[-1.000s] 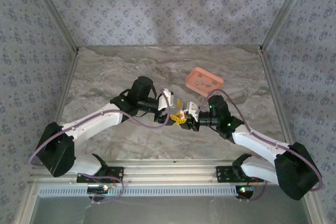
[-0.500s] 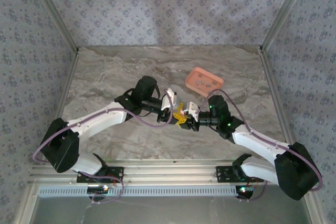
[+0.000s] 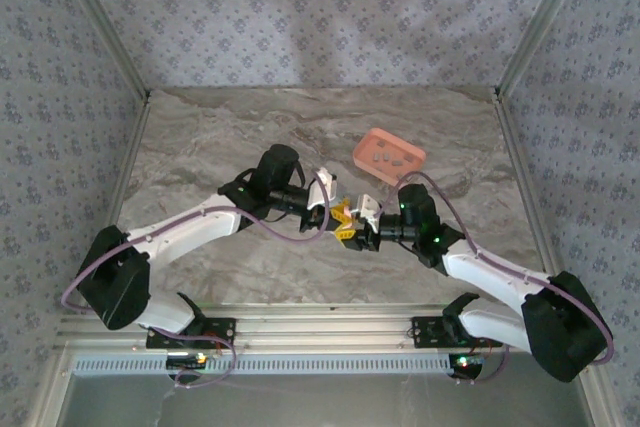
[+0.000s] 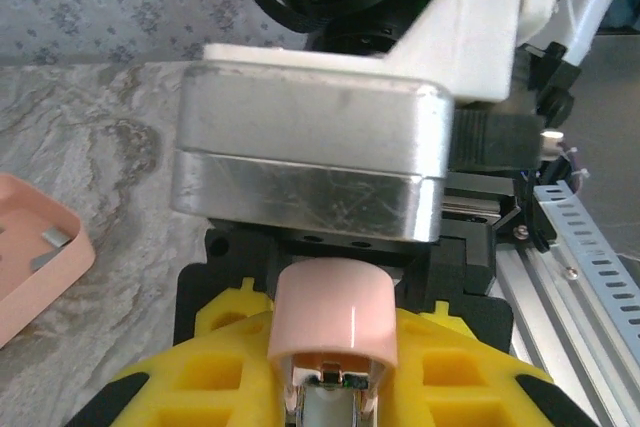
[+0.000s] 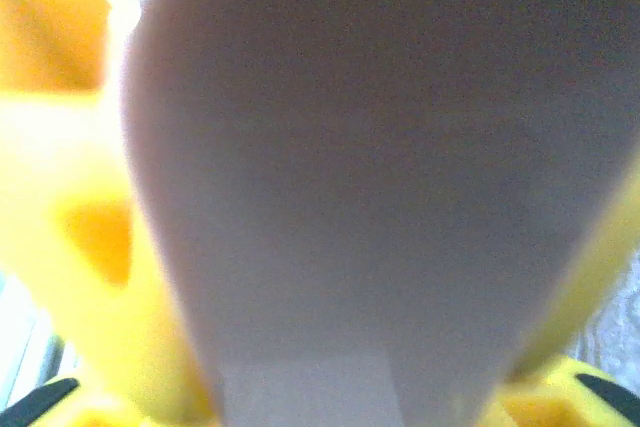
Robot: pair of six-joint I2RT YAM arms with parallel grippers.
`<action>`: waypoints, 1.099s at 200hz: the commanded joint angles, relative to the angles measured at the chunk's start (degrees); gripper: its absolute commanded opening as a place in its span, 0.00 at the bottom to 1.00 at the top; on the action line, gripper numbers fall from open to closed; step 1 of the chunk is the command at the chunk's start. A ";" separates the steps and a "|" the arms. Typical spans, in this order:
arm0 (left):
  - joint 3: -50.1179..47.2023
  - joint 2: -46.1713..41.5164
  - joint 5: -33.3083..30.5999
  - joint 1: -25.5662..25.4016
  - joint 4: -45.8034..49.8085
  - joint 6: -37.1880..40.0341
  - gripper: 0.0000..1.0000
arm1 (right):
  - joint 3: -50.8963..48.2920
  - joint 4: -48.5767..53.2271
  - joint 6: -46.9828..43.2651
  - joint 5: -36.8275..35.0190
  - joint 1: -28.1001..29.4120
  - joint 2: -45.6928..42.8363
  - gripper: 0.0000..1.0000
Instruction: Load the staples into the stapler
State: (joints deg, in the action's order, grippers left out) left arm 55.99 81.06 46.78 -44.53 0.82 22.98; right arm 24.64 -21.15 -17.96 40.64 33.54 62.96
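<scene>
A grey-veined marble-pattern table (image 3: 200, 147) sits inside patterned blue-grey walls. Two white-and-black robot arms reach in from the near edge and meet just in front of the table's middle, the left arm (image 3: 190, 227) angling right and the right arm (image 3: 480, 272) angling left.

A shallow salmon-pink rectangular tray (image 3: 372, 134) lies behind and to the right of that meeting point, apart from both arms.

The left gripper (image 3: 338, 215) has yellow fingers. In its wrist view they sit tight against either side of a small stapler with a rounded pale-pink top (image 4: 333, 312) – clenched on it, above the table. Behind the stapler hangs a silver metal box (image 4: 310, 162) mounted on the right wrist.

The right gripper (image 3: 352, 229) faces the left one, almost touching. Its wrist view is a close blur: a grey-pink shape with yellow fingers (image 5: 90, 247) on both sides, so it is not possible to tell whether this pincer grips or stands released.

The staples (image 3: 385, 158) – several tiny dark grey metal strips – lie loose inside the tray.
</scene>
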 commanded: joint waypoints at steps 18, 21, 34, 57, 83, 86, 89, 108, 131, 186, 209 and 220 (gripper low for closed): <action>-1.73 -4.27 -9.72 0.39 -2.15 -5.61 0.22 | -3.02 -1.11 6.84 -7.71 -0.68 -5.18 0.66; -1.79 -4.44 -10.58 0.41 -2.18 -6.37 0.22 | -3.29 -1.05 7.40 -8.31 -0.76 -5.76 0.67; -1.89 -4.92 -14.27 0.59 -1.39 -9.38 0.22 | -4.42 -0.70 10.51 -11.03 -1.09 -8.08 0.70; -1.01 -4.86 -25.00 0.68 1.70 -17.09 0.22 | -4.60 3.19 15.28 -15.46 -1.30 -11.70 0.73; 0.44 -3.19 -38.74 1.26 6.73 -27.91 0.22 | -4.34 6.62 20.22 -20.06 -1.44 -13.68 0.73; 0.68 -2.87 -40.47 1.41 7.81 -29.31 0.21 | -4.34 6.91 20.67 -20.41 -1.46 -13.72 0.73; 0.93 -2.51 -42.06 1.54 8.73 -30.85 0.21 | -4.25 7.14 21.10 -20.84 -1.42 -13.74 0.73; 2.48 0.23 -47.51 3.63 13.51 -39.50 0.21 | -3.73 8.19 23.66 -22.68 -1.45 -13.36 0.73; 3.29 3.86 -50.42 4.55 14.53 -44.86 0.21 | -3.04 8.66 25.06 -23.50 -1.47 -12.10 0.72; 9.57 13.59 -60.21 4.56 21.40 -56.11 0.15 | -2.34 8.23 26.15 -22.45 -1.31 -9.46 0.71; 13.33 17.47 -62.60 4.54 25.85 -58.13 0.15 | -2.43 7.96 26.28 -22.45 -1.20 -9.14 0.71; 14.16 18.70 -62.28 4.61 26.23 -58.05 0.16 | -2.49 7.83 26.36 -22.48 -1.15 -9.12 0.71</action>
State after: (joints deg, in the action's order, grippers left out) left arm 66.70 97.73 -11.68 -39.79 21.80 -31.27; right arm 20.51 -13.69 7.14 18.76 32.34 53.67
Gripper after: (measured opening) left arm 0.215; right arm 0.713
